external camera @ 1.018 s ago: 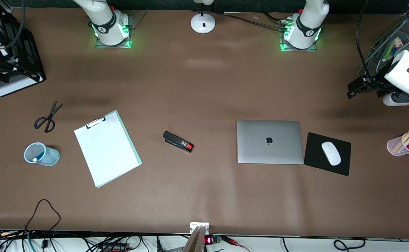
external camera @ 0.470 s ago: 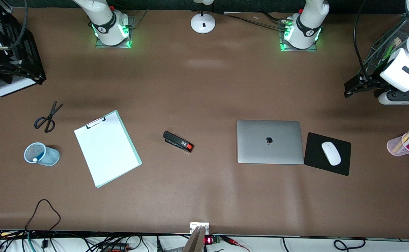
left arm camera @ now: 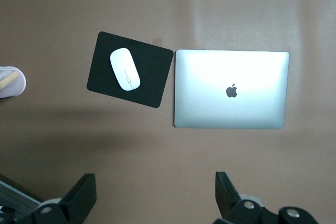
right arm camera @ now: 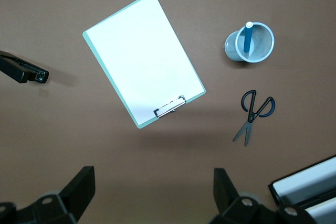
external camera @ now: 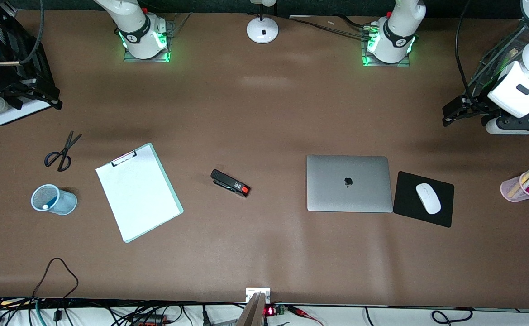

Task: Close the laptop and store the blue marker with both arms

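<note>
Your laptop [external camera: 349,183] already lies shut and flat on the tabletop [external camera: 264,113], lid logo up, just beside the black mousepad [external camera: 423,198] with the white mouse [external camera: 428,198] on it. The blue marker [right arm camera: 248,38] stands upright in the pale blue mesh cup [external camera: 54,199] toward the right arm's end of the tabletop, near the scissors [external camera: 62,151] and the clipboard [external camera: 138,191]. So both parts of the task look done, and what is in hand reads as the pull-back. Your left gripper [left arm camera: 152,195] hangs high over bare tabletop at the left arm's end, its fingers spread wide and holding nothing. Your right gripper [right arm camera: 152,195] sits high at the other end, over the black file tray [external camera: 17,68], fingers likewise spread and empty. Next you need only park both arms well away from the laptop and cup; check that neither elbow swings toward the pink pen cup [external camera: 522,186] or the tray.
</note>
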`<state>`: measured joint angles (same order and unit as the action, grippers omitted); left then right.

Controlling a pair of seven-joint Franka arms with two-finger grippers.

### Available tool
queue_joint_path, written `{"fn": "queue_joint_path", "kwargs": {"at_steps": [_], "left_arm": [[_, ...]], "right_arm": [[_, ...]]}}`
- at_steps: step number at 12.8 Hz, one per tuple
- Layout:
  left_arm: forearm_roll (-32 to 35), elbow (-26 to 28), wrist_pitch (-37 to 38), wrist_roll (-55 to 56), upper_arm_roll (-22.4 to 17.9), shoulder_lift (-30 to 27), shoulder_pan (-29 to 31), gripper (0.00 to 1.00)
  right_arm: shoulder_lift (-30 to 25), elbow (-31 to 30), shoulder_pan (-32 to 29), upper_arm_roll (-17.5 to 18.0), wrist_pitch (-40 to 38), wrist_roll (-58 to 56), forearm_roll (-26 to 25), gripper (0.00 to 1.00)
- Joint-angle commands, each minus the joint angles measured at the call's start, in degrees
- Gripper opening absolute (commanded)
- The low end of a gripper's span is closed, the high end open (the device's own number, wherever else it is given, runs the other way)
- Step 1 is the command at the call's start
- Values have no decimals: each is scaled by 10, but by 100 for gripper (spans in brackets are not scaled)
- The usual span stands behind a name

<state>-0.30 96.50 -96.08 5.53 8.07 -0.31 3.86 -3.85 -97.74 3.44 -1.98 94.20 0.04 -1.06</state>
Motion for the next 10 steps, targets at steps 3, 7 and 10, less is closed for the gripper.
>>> {"fn": "queue_joint_path", "kwargs": {"at_steps": [3, 7, 10], "left_arm": [[1, -10, 4, -8, 1, 1, 0, 100], [0, -10, 4, -4, 1, 1, 0, 100], [0, -10, 5, -3, 1, 1, 2, 100]], "right_arm": [[-12, -8, 0, -9, 1, -69, 1, 100], [9, 17, -4, -10, 2, -71, 11, 100], [18, 30, -2, -9, -2, -63, 11, 100]]}}
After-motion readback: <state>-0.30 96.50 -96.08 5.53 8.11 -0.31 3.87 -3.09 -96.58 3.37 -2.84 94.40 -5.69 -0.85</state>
